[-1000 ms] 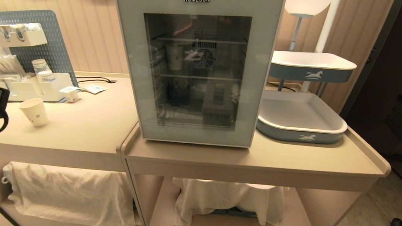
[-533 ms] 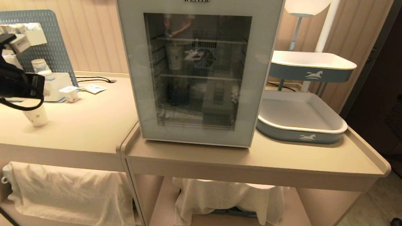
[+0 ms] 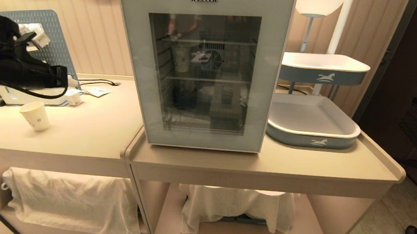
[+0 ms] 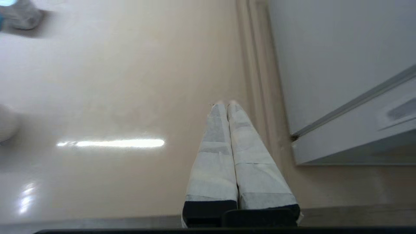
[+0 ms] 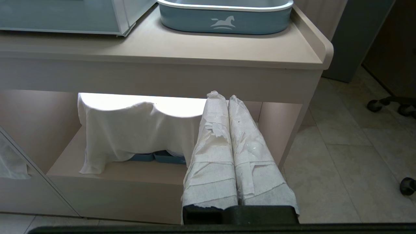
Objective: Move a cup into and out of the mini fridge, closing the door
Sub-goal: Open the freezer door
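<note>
With our left gripper (image 4: 226, 105) clenched empty above the counter (image 3: 95, 131) beside the mini fridge (image 3: 202, 67), whose door (image 3: 268, 81) is shut, the upright cup (image 3: 35, 116) risks toppling should our arm sweep low.

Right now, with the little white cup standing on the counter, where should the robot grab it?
Around the cup's side wall, below the rolled rim, coming in level from the side. It stands upright, tapering downward, with bare counter around it.
</note>
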You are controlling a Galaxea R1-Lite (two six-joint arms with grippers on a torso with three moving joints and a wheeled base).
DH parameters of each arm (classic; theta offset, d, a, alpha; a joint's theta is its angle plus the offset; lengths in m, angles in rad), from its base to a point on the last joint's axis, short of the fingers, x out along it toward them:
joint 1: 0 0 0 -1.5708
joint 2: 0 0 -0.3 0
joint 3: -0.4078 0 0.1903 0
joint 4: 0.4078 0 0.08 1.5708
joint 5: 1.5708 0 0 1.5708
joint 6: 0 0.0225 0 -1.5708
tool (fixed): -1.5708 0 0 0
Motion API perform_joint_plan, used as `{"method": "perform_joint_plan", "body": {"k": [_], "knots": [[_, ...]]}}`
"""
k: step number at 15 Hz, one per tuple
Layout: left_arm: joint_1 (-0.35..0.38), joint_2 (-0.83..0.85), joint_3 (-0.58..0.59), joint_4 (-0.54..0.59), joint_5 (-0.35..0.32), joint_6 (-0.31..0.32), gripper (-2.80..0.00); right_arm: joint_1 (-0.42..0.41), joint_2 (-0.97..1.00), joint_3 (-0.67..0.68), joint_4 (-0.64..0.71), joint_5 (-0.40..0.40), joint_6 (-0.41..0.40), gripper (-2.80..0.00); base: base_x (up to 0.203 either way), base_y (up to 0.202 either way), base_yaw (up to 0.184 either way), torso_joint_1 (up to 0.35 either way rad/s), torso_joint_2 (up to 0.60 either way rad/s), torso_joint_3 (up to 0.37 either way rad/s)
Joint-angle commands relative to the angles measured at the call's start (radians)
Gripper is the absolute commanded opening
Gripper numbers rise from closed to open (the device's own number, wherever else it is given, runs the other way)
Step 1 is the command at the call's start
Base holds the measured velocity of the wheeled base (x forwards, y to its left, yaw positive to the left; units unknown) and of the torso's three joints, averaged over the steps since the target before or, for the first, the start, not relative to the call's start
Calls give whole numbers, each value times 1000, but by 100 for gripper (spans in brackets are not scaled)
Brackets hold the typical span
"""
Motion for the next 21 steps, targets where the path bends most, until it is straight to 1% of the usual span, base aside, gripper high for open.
{"method": "perform_joint_plan", "body": {"k": [1,2,3,4,7,9,11,12,13,16,19,20,21], "knots": [[-2,49,-14,-48,-81,-86,-280,0,1,0,-1,0,-1,-280,0,0,0,0,0,0],[-4,64,-15,-99,-153,-136,-280,0,1,0,-1,0,-1,-280,0,0,0,0,0,0],[-4,78,-11,-134,-210,-169,-280,0,1,0,-1,0,-1,-280,0,0,0,0,0,0],[-4,94,-16,-141,-243,-187,-280,0,1,0,-1,0,-1,-280,0,0,0,0,0,0],[-4,113,-24,-152,-264,-200,-280,0,1,0,-1,0,-1,-280,0,0,0,0,0,0],[-4,115,-29,-176,-323,-215,-280,0,1,0,-1,0,-1,-280,0,0,0,0,0,0],[-3,104,-18,-238,-424,-244,-280,0,1,0,-1,0,-1,-280,0,0,0,0,0,0],[-3,106,-8,-248,-465,-253,-280,0,1,0,-1,0,-1,-280,0,0,0,0,0,0],[-4,118,-7,-244,-483,-255,-280,0,1,0,-1,0,-1,-280,0,0,0,0,0,0],[-8,143,8,-255,-495,-259,-280,0,1,0,-1,0,-1,-280,0,0,0,0,0,0],[-41,143,23,-270,-503,-260,-280,0,1,0,-1,0,-1,-280,0,0,0,0,0,0],[-47,129,41,-272,-512,-263,-280,0,1,0,-1,0,-1,-280,0,0,0,0,0,0],[-52,109,69,-273,-545,-264,-280,0,1,0,-1,0,-1,-280,0,0,0,0,0,0]]}}
